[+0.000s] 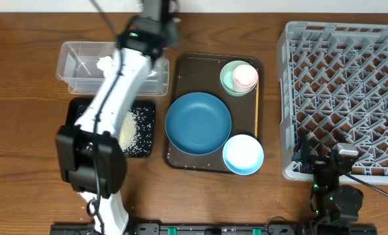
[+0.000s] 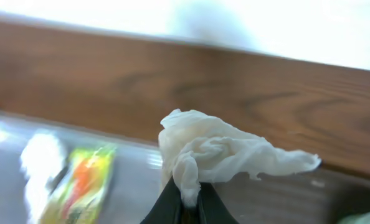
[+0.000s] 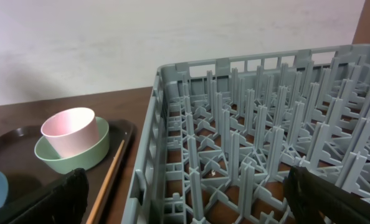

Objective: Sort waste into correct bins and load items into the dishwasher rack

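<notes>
The left claw (image 2: 186, 199) was clenched on a crumpled white tissue (image 2: 216, 152), which stuck up out of the pinched fingertips (image 2: 172, 205) and spread to the right in the wrist view. From overhead, the left arm (image 1: 115, 98) reached across the black tray (image 1: 80, 111) and the clear tub (image 1: 76, 59), with its wrist at the tub's far right corner. Inside the tub lay another white wad (image 1: 104, 63) and, blurred in the wrist view, a yellow-green scrap (image 2: 79, 183) just beside it. A heap of rice (image 1: 134, 130) lay in the black tray, which sat just in front of the tub on the tabletop (image 1: 24, 163).

The brown tray (image 1: 181, 72) sat in the middle, between the two bins and the rack (image 1: 341, 78). On it were the dark blue plate (image 1: 198, 124), the light blue bowl (image 1: 243, 155) at its near right corner touching the plate's rim, and the mint green bowl (image 1: 228, 79) at its far right corner. The pink cup (image 3: 70, 130) stood upright inside the mint green bowl. The wooden stick (image 1: 257, 114) lay along the tray's right edge.

The right claw (image 3: 185, 190) was released, its fingers (image 3: 54, 199) spread wide apart at the near side of the rack and gripping nothing. No dishes could be seen in the rack.
</notes>
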Robot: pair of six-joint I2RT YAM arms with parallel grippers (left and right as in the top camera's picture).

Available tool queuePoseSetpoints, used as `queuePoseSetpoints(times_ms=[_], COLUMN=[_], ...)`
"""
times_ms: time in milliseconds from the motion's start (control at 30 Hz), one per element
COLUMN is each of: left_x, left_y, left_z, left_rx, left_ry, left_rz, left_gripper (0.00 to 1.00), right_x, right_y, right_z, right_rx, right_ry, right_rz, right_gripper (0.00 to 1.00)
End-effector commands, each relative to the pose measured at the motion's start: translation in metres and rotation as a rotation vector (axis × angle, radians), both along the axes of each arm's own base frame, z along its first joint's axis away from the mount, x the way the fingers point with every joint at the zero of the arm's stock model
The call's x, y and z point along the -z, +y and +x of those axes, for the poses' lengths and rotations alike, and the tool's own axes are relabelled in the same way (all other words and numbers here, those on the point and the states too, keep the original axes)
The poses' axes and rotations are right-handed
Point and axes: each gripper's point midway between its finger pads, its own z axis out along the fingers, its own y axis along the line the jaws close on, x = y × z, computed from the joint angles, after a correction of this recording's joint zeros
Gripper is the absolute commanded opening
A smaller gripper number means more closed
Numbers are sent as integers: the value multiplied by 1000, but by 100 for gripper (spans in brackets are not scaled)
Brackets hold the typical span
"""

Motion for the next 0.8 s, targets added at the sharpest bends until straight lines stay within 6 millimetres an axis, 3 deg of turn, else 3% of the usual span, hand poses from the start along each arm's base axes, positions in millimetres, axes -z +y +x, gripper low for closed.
queuePoseSetpoints(times_ms=[0,133,267,367,467,567,767], left_x=[16,29,36,37,39,40,40], left_y=[44,84,110,117,117,117,117], left_z=[-5,-18,-27,-29,-32,-34,-34], left_rx=[-230,-388,-494,-518,-521,-520,-520], left_ry=[53,110,138,143,160,166,168], left_rz=[-110,-160,-195,-201,-196,-194,-193], left_gripper=[6,6,8,29,35,58,71], right_x=[1,1,1,1,1,1,1], right_y=[5,5,5,5,5,5,5], right_z=[0,0,0,0,0,0,0], right_rx=[-18,-19,-18,-18,-18,-19,-18], right_ry=[1,1,1,1,1,1,1], right_rz=[-7,-7,-7,-7,-7,-7,-7], right_gripper=[99,99,99,99,99,99,99])
